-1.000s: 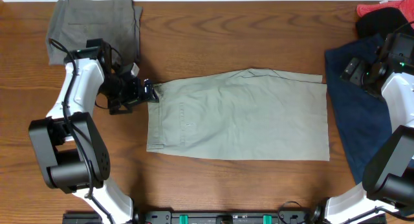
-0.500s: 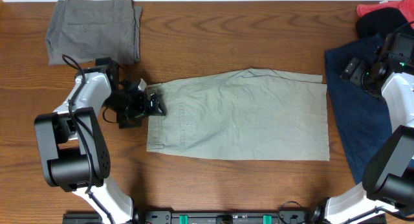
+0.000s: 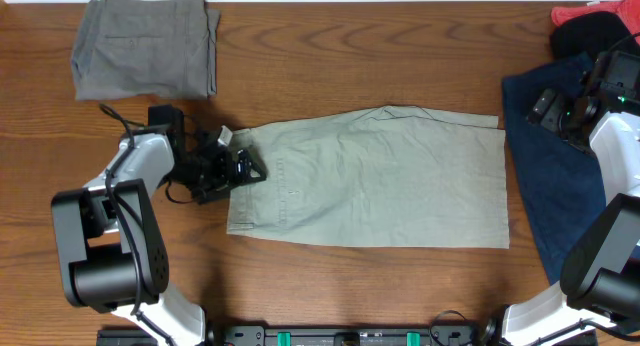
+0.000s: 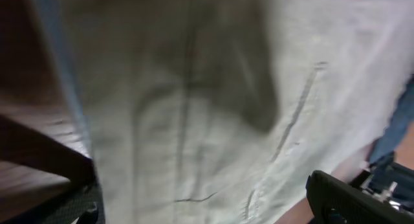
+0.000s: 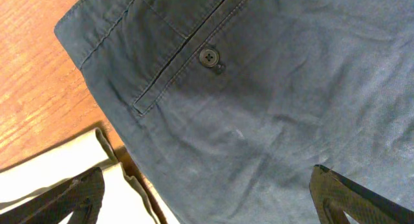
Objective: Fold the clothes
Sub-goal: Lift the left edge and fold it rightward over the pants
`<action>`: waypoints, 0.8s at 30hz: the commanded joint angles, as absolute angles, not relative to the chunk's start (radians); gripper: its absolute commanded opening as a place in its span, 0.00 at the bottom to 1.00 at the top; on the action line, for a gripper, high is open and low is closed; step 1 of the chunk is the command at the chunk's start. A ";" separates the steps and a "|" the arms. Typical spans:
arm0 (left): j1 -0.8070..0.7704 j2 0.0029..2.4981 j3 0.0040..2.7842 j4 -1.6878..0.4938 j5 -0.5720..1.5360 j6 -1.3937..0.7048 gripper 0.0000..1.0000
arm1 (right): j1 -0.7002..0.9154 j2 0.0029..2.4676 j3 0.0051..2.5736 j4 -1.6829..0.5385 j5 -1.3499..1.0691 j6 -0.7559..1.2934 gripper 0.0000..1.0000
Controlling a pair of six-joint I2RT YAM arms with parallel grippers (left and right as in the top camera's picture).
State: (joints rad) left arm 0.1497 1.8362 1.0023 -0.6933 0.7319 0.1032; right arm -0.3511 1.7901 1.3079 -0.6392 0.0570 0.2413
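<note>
Hovering at the 9 o'clock edge of the khaki shorts (image 3: 370,176), your left claw (image 3: 248,168) sits right over the waistband end. The shorts lie spread flat in the middle of the worktop (image 3: 380,286), long side running 9 to 3 o'clock. Your left wrist camera is blurred, but pale cloth with a stitched seam fills it, and the two fingers (image 4: 349,198) stand wide apart at the bottom corners. So that claw is spread open, with nothing pinched between the tips.

Over at 3 o'clock, your right claw (image 5: 207,179) hangs above the navy garment (image 3: 545,186), which lies just beside the shorts' right edge. Its fingers are also spread wide and gripping nothing, and you look straight down on a pocket seam and a dark button (image 5: 208,56). A corner of the pale shorts shows at 7 o'clock in that view.

At 10 o'clock on the worktop a grey garment (image 3: 145,46) lies folded, well apart from the shorts. Up at 2 o'clock a black garment (image 3: 590,31) sits against a red garment (image 3: 590,11) at the edge.
</note>
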 commanded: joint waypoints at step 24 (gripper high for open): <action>0.146 1.917 0.890 -0.633 0.497 -0.019 0.06 | -0.352 1.767 1.318 -0.640 0.063 0.231 0.99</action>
State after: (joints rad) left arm 0.1493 1.8744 0.9134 -0.6277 0.7601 0.0532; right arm -0.3511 1.7901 1.3079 -0.6392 0.0570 0.2413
